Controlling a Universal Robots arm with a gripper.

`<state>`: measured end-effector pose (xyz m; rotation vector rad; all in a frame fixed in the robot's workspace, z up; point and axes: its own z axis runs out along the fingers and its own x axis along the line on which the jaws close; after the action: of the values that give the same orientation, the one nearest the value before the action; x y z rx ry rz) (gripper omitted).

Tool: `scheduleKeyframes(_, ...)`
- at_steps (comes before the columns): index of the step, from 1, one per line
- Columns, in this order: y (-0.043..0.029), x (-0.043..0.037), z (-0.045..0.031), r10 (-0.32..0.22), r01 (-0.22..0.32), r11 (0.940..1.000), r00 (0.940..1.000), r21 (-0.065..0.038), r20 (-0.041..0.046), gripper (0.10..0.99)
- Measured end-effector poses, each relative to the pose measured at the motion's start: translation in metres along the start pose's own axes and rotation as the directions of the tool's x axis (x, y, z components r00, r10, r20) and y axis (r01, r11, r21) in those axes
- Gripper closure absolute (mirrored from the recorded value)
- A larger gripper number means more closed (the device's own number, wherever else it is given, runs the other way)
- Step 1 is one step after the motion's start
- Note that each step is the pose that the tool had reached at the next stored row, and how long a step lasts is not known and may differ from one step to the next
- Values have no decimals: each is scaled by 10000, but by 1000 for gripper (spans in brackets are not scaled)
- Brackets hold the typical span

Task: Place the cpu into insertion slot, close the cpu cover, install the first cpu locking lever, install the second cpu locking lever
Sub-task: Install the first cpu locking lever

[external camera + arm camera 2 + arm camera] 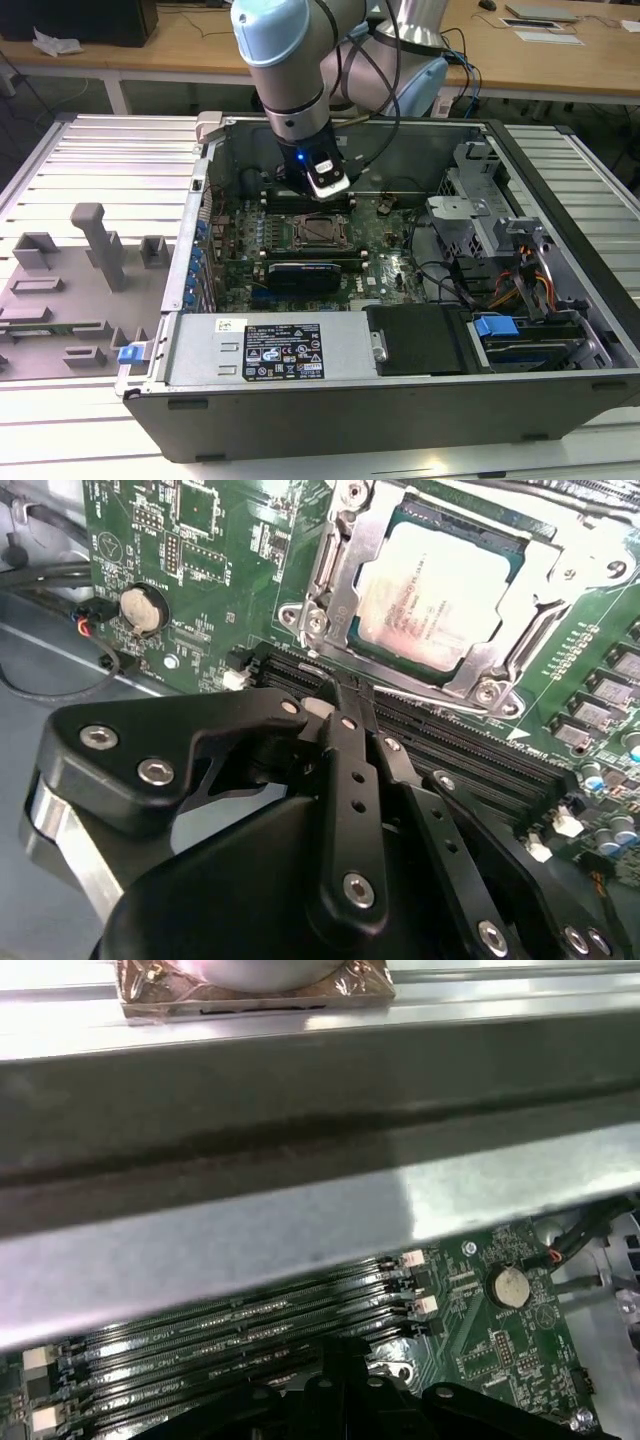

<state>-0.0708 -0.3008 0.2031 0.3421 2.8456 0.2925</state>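
The cpu (437,588) lies silver face up in the insertion slot (320,232) on the green board. The cpu cover (343,552), a silver frame, lies flat around the chip's edges. The locking levers lie down flat along the socket's sides. My gripper (343,692) is shut with nothing between its black fingers. Its tips hover over the long black memory slots (470,765) just beside the socket, apart from the cover. In the exterior view the gripper (327,192) hangs just behind the socket. The first wrist view has the fingers (345,1380) over the same slots.
The open computer case (560,180) surrounds the board. A grey case wall (300,1210) stands close beside the memory slots. A coin battery (140,608), a power supply (280,350) and a drive cage (480,220) lie around. A grey fixture plate (90,250) sits on the exterior view's left.
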Motion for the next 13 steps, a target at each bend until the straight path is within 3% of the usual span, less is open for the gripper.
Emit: scheduleKeyframes(13, 49, 23, 40, 654, -657, 9977, 9977, 158, 165, 980)
